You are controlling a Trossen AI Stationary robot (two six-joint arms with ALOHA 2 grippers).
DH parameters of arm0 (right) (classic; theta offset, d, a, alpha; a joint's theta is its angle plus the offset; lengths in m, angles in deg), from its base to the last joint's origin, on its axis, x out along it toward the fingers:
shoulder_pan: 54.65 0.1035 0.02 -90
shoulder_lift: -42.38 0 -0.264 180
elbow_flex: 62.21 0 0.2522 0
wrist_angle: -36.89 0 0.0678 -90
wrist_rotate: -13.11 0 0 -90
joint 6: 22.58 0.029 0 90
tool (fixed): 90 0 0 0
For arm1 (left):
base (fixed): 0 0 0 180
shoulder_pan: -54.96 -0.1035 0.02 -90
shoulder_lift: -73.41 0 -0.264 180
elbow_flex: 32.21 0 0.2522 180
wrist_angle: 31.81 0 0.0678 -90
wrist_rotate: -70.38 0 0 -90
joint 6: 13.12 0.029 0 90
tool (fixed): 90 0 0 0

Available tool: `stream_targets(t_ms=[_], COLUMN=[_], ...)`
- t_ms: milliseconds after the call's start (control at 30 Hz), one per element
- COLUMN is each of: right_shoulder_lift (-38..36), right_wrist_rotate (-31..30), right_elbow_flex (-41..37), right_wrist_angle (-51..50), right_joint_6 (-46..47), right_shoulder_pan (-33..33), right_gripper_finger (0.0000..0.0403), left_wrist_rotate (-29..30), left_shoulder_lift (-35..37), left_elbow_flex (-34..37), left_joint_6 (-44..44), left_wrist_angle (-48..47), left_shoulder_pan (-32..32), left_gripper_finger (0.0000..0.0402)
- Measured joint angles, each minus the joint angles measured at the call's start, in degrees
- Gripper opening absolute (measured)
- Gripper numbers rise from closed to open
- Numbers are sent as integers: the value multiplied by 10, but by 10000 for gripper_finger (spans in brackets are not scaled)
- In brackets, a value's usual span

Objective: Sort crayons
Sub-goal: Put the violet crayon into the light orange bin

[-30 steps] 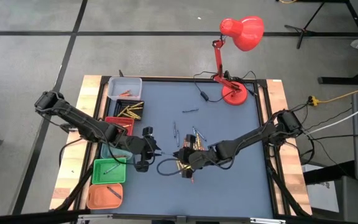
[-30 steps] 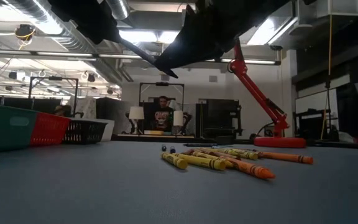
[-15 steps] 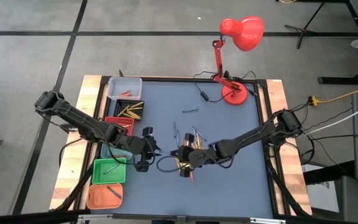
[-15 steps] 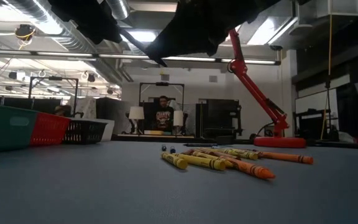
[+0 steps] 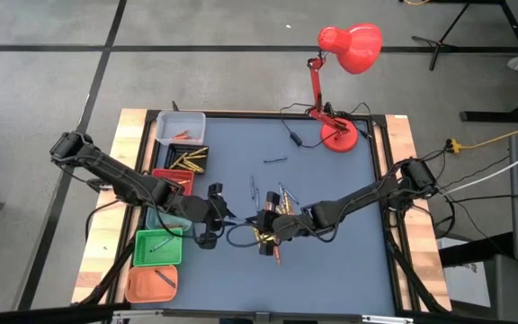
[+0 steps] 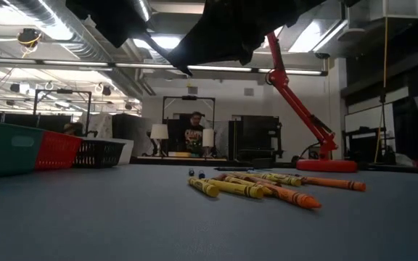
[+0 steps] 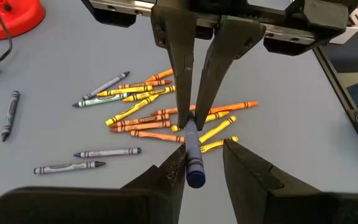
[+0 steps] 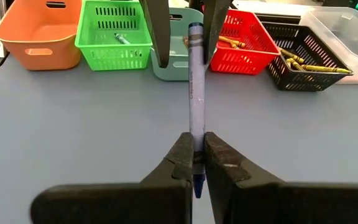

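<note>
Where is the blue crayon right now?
The blue crayon is above mid-table, pinched by the right gripper, its far end between the left gripper's open fingers.

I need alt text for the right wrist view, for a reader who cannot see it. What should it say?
The right gripper holds a blue crayon out to the open left gripper, whose fingers flank its far end. Behind stand an orange bin, green bin, red bin, black bin and clear bin on the table.
</note>
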Motion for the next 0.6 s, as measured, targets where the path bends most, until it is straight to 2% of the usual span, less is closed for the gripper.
stream_targets(t_ms=[167,433,600], right_shoulder_lift=[0,0,0], right_wrist_rotate=[0,4,3], right_elbow_flex=[0,0,0], right_wrist_angle=[0,0,0], right_joint_6=[0,0,1], right_shoulder_pan=[0,0,0], right_gripper_finger=[19,19,19], left_wrist_rotate=[1,3,3], left_shoulder_lift=[0,0,0], left_elbow_flex=[0,0,0], left_joint_6=[0,0,0], left_wrist_angle=[0,-1,-1], left_shoulder_pan=[0,0,0], left_gripper_finger=[72,9,13])
